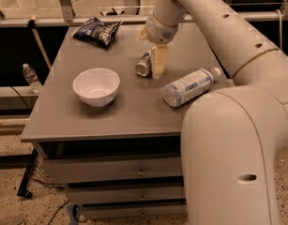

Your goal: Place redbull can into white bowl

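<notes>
The redbull can (pixel 144 64) lies on its side on the grey table (pixel 110 121), its shiny silver end facing the camera. My gripper (pixel 154 68) hangs from the arm right at the can, its cream tip touching or almost touching the can's right side. The white bowl (pixel 96 86) stands upright and empty to the left and nearer the front, a hand's width from the can.
A clear plastic bottle (pixel 188 86) with a white label lies on its side right of the can. A dark blue snack bag (pixel 97 31) lies at the back left. My arm's large body (pixel 232 163) fills the front right. A small bottle (pixel 30 78) stands on a grey ledge at left.
</notes>
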Tool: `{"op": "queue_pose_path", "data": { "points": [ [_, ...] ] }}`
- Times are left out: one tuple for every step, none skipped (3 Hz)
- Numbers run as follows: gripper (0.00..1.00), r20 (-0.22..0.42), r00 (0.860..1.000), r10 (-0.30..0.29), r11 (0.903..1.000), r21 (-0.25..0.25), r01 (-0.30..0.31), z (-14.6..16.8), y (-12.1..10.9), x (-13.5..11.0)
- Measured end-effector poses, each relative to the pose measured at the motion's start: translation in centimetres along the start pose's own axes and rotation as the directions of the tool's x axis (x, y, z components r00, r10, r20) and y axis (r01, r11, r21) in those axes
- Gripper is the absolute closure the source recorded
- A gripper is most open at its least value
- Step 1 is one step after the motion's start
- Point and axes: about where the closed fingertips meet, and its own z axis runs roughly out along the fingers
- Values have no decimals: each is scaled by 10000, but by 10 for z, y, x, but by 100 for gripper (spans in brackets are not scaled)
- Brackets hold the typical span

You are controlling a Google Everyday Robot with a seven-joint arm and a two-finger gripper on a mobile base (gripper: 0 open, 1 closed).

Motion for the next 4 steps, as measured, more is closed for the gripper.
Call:
{"op": "queue_pose_path", "data": {
  "points": [
    [0,67,9999,106,9998,-141,-105,5,1,3],
    [18,92,9998,200,9995,-242,-198,8,3,4],
    [41,162,9994,302,9992,-281,-297,9,5,5],
    [64,173,9991,394,9989,-261,-390,6,6,3]
  ]
}}
